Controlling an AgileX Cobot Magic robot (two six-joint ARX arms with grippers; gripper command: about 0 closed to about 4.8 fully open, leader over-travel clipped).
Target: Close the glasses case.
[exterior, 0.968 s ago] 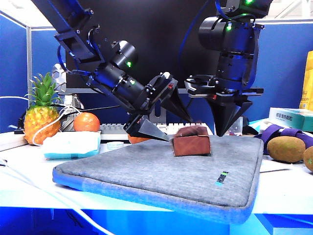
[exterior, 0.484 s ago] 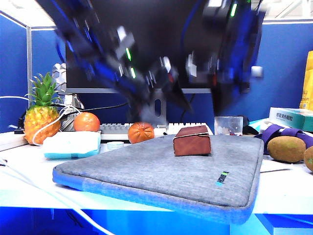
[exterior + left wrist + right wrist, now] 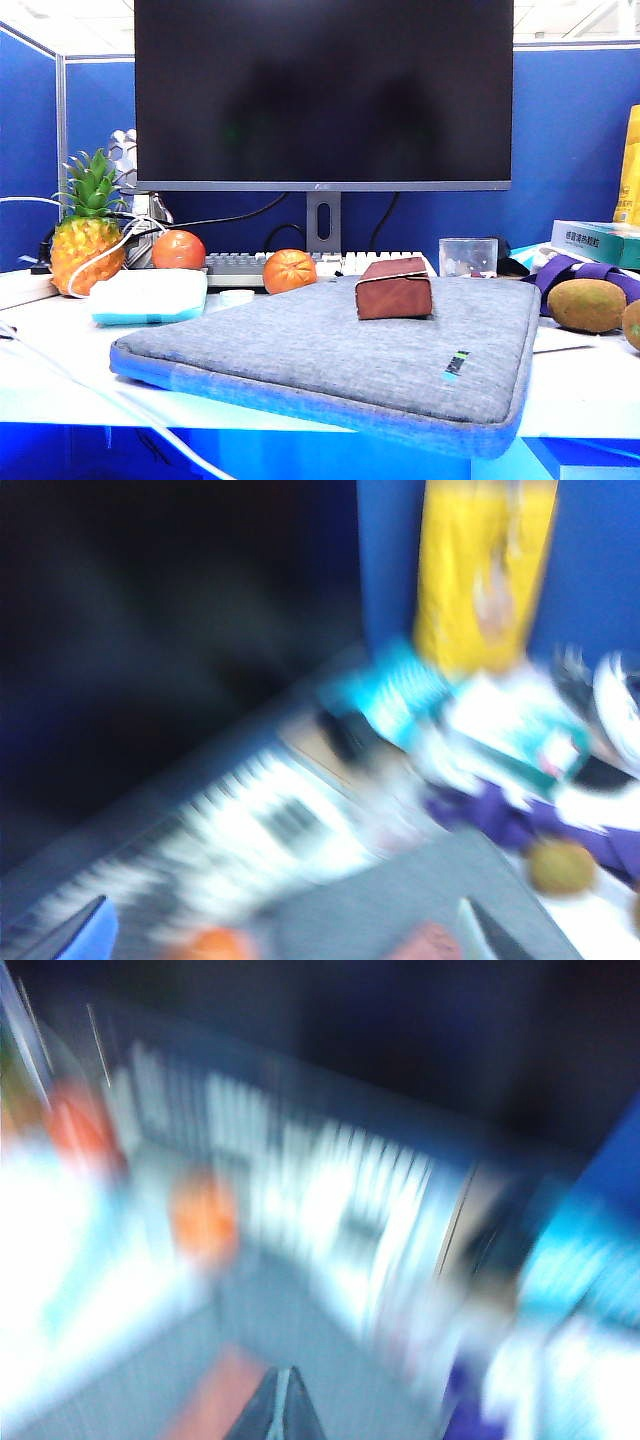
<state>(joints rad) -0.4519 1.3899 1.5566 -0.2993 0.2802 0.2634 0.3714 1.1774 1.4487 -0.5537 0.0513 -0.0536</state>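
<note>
The glasses case [image 3: 394, 288], a small reddish-brown box, rests on the grey sleeve [image 3: 330, 350] with its flap down. No arm shows in the exterior view. The left wrist view is blurred; there my left gripper [image 3: 285, 932] is open, its two fingertips [image 3: 487, 932] far apart and nothing between them, with the case [image 3: 430, 946] a reddish blur far below. My right gripper [image 3: 284, 1405] is shut, its tips pressed together and empty, with the case [image 3: 215, 1400] beside them as an orange-red smear.
Behind the sleeve are a monitor [image 3: 322, 95], a keyboard [image 3: 240, 265], two oranges [image 3: 290, 270] [image 3: 178, 249] and a clear cup [image 3: 467, 257]. A pineapple [image 3: 85, 235] and a white-teal pack [image 3: 150, 296] sit left. Kiwis [image 3: 585, 304] lie right.
Both arms have swung up and back from beside the case and left the exterior view. The case has stayed in place on the sleeve.
</note>
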